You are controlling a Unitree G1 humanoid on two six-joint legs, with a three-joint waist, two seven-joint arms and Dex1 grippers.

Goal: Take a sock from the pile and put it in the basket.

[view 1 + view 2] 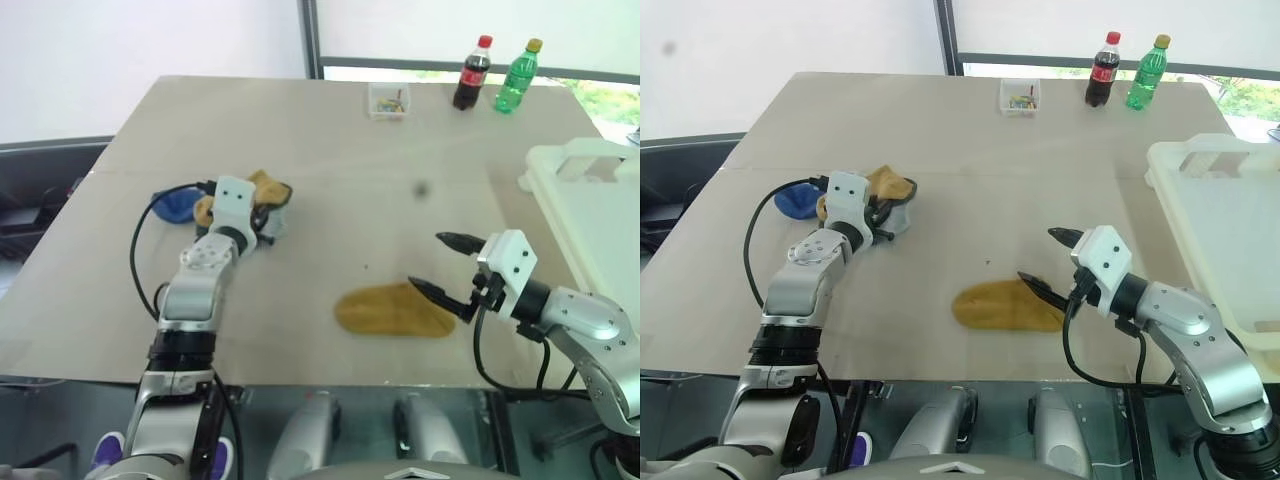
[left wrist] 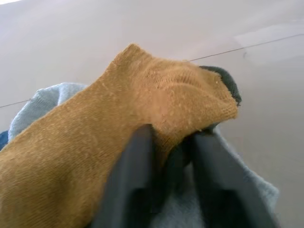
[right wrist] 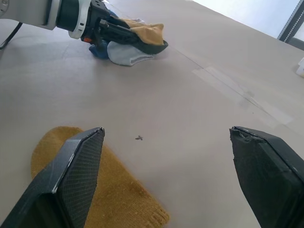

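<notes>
A small heap of soft knitted socks, the pile [image 1: 250,205], is seen on the left part of a smooth, matt beige table [image 1: 330,150], made up of a mustard yellow sock [image 2: 118,123] with a fine looped weave, pale blue-grey fabric beneath it, a dark grey piece at its far end and a bright blue sock [image 1: 178,205] at the side. The left gripper [image 2: 173,147] is pushed into this heap, and its two black fingers are seen partly closed with a fold of the mustard yellow sock and dark fabric pinched between them. A second mustard sock [image 1: 392,311], flat and oval, lies apart near the table's front edge, just beside the right gripper [image 1: 440,265], whose pointed black fingers with cross-hatched pads are spread wide above the table and hold nothing. The basket [image 1: 590,215], a large rectangular one of pale cream plastic with a thick rim and a cut-out handle, is placed at the right edge of the table. At the far edge a small clear box [image 1: 388,100] and two plastic bottles are set, a dark cola bottle [image 1: 473,74] with a red cap and red label and a green bottle [image 1: 517,76] with a yellow cap; no writing can be read.
</notes>
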